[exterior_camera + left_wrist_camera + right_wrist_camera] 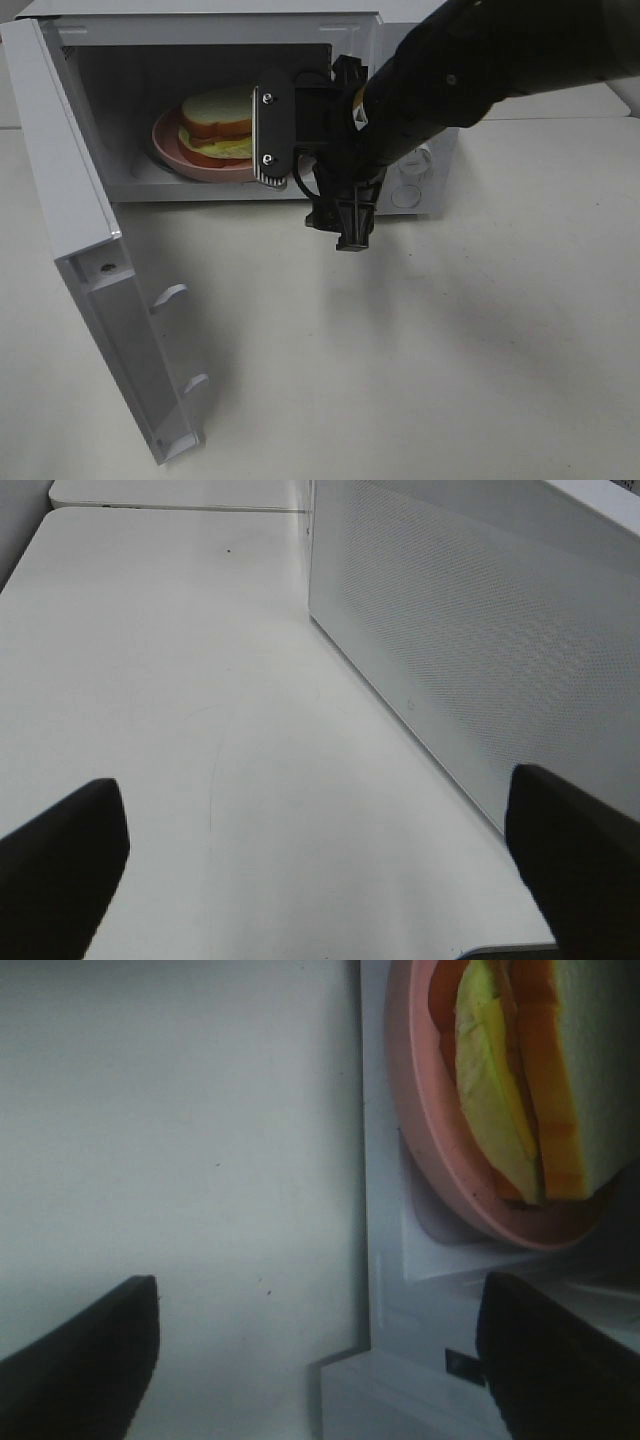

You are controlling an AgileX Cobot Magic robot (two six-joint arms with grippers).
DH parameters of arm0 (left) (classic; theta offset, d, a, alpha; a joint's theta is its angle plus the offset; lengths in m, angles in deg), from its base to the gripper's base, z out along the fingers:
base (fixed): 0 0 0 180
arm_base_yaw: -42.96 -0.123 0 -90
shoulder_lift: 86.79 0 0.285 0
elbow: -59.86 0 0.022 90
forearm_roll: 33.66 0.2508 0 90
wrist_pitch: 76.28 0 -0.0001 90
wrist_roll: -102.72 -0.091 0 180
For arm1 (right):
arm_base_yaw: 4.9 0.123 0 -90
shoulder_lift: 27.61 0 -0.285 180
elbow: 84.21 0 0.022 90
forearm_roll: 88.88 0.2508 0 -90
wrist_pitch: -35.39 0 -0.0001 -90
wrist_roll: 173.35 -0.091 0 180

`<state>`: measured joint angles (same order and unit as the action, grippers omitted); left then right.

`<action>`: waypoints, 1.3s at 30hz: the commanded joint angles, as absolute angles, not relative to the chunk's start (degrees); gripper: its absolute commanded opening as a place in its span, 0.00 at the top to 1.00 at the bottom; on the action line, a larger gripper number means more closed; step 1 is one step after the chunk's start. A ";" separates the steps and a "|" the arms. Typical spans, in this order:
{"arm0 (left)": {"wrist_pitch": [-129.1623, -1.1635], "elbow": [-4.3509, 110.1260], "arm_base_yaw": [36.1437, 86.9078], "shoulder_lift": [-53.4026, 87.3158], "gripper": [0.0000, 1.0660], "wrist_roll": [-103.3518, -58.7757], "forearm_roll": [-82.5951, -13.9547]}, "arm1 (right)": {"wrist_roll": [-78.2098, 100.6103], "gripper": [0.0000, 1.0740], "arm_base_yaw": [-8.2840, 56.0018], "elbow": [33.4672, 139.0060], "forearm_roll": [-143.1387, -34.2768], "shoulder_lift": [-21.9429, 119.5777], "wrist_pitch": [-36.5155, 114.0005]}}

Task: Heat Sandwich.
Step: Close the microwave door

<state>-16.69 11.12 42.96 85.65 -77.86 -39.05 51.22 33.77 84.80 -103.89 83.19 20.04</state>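
Observation:
The sandwich [215, 118], white bread with yellow-green and reddish layers, lies on a round pink plate [168, 150] inside the open microwave [415, 185]. In the right wrist view the sandwich [520, 1090] and plate [440, 1170] sit just past the oven's front sill. My right gripper [312, 185] hangs in front of the oven opening, turned on its side. It [320, 1360] stands open with nothing between its fingers and is apart from the plate. My left gripper [320, 865] is open and empty over the table beside the microwave's perforated side wall [480, 630]. It is out of the exterior high view.
The microwave door [90, 260] swings wide to the left and juts toward the table's front. The dark right arm [480, 60] crosses over the oven's control panel. White tabletop [450, 350] stretches in front and to the right.

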 commanded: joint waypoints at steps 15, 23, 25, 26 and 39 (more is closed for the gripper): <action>-17.03 10.95 43.13 86.80 0.09 -77.91 -39.51 | 32.83 0.29 33.83 68.59 -103.95 64.46 17.69; -17.03 10.95 43.13 86.80 0.09 -77.91 -39.51 | 21.54 0.29 33.83 66.53 -99.82 55.69 7.77; -17.03 10.95 43.13 86.80 0.09 -77.91 -39.51 | 18.33 0.29 33.83 66.53 -98.56 53.80 4.74; -17.03 10.95 43.13 86.80 0.09 -77.91 -39.51 | 15.76 0.29 33.83 66.53 -98.39 52.03 1.59; -17.03 10.95 43.13 86.80 0.09 -77.91 -39.51 | 7.16 0.29 33.83 66.53 -98.51 40.74 -15.66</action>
